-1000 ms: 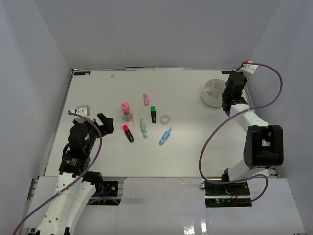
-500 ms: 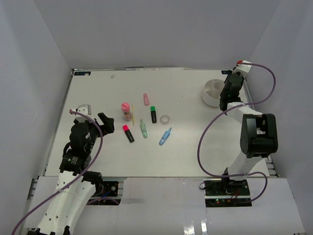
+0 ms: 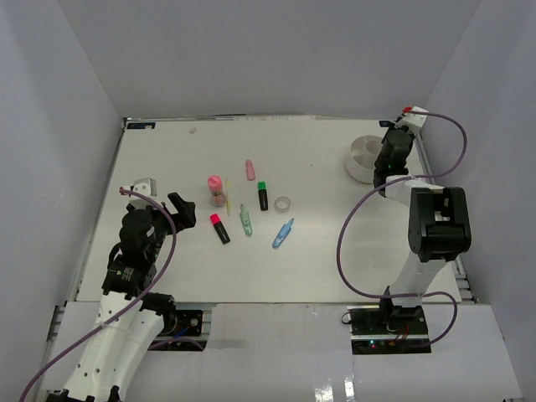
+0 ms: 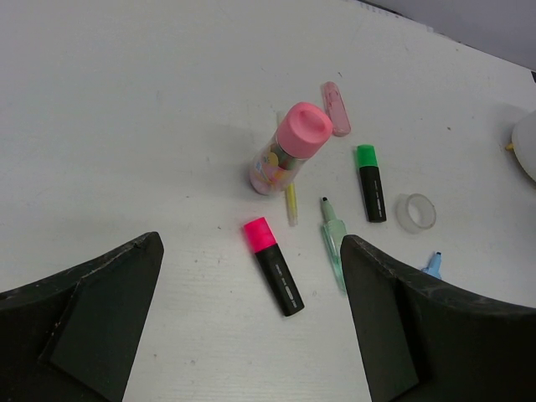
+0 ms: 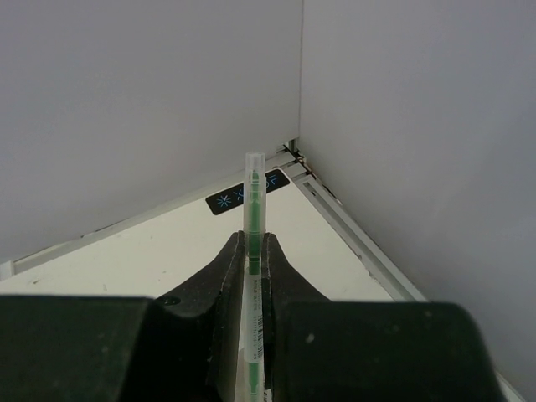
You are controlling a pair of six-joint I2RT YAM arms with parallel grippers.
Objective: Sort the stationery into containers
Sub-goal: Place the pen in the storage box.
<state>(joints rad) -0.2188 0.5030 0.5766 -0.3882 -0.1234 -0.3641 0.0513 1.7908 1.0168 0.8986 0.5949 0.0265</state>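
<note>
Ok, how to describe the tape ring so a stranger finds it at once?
On the white table, find the stationery cluster near the middle. At its right edge, beside the black highlighter with the green cap and beyond the blue pen, lies the translucent tape ring. It alone is round and hollow; its neighbours are long.

Hidden parts
The green pen's [image 5: 253,209] lower end is hidden between the right fingers [image 5: 219,280]; the left wrist view crops the white tub [image 4: 528,146], and the left finger [image 4: 402,327] covers most of the blue pen [image 4: 432,265].
</note>
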